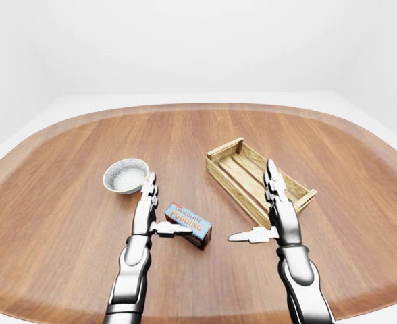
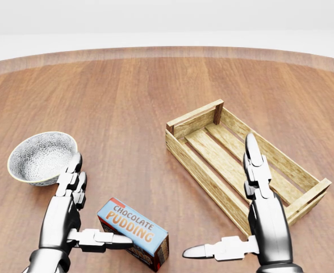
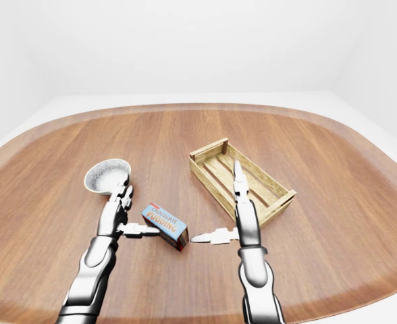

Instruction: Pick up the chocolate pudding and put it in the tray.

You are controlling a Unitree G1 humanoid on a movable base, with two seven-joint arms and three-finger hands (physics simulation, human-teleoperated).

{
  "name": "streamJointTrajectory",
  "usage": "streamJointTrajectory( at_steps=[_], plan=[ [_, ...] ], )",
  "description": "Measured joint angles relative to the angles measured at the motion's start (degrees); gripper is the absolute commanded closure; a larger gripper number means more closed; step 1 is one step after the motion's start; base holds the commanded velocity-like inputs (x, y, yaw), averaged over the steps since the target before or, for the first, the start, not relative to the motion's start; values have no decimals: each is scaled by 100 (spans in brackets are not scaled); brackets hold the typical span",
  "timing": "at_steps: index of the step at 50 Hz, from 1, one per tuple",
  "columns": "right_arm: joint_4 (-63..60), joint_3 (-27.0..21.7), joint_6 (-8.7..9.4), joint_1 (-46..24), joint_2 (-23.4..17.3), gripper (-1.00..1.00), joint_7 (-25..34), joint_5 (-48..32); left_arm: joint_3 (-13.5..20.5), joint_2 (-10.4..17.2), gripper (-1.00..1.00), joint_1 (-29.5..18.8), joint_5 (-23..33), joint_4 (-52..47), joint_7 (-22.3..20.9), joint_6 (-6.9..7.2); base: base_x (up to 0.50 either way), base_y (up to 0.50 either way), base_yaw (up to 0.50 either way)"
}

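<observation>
The chocolate pudding (image 2: 134,233), a blue box with orange lettering, lies flat on the wooden table at the bottom centre of the head view. My left hand (image 2: 100,202) is just left of it, open, with the thumb stretched out against the box's left end. My right hand (image 2: 218,196) is open to the right of the box, fingers pointing up and thumb pointing left toward it, with a gap between. The tray (image 2: 195,118), a slatted wooden crate, lies empty to the right, partly behind my right hand.
A speckled white bowl (image 2: 41,154) stands left of the box, just above my left hand. The round wooden table (image 1: 185,135) reaches far toward the top of the views, with white surroundings past its rim.
</observation>
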Motion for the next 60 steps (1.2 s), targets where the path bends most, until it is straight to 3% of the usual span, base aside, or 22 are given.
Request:
streamJointTrajectory(
  at_steps=[34,60],
  plan=[
    [2061,637,0,-335,169,-100,-458,-252,-9,1,-100,18,34,24,-15,-23,0,0,0],
    [3501,764,0,-906,519,-100,-808,-15,-13,2,-100,8,51,65,-16,-51,0,0,0]
  ],
)
